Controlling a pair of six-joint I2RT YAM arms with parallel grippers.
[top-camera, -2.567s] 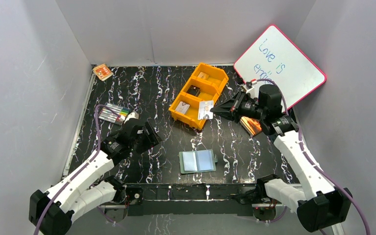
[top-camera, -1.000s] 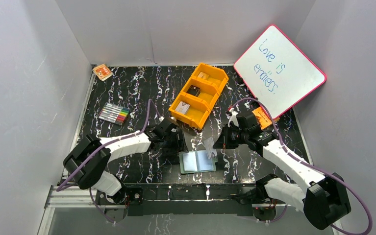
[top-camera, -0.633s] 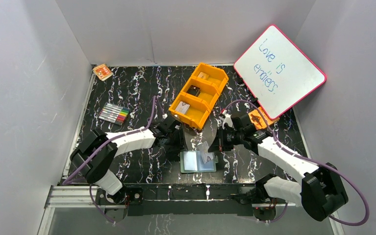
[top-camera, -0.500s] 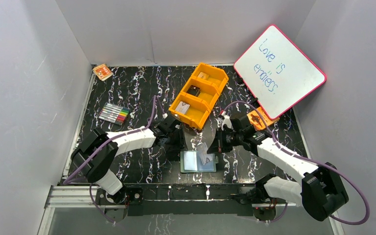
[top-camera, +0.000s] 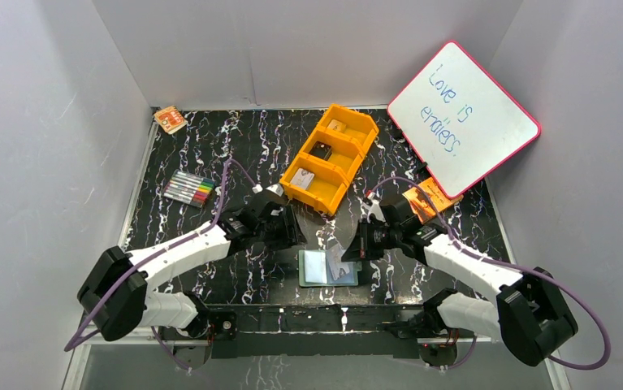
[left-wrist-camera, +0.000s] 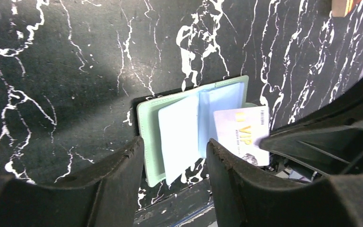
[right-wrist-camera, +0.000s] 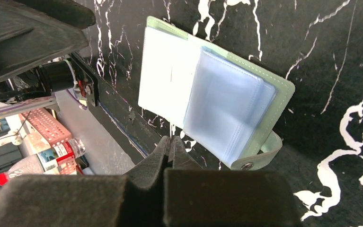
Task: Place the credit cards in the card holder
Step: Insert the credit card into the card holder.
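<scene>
Lower than a second ago, the pale credit card [left-wrist-camera: 242, 135] now leans over the right page of the card holder [top-camera: 316, 268], which lies open near the front edge of the table [top-camera: 235, 138]. Right gripper [right-wrist-camera: 171, 142] is clamped tight on the card. Left gripper [left-wrist-camera: 174, 144] hangs just off the holder's far left corner, jaws apart and empty.

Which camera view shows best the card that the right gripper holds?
The left wrist view: the card faces the lens, its VIP print readable, at the open holder. The top view shows it small and tilted. The right wrist view sees only its thin edge in the shut right gripper.
</scene>
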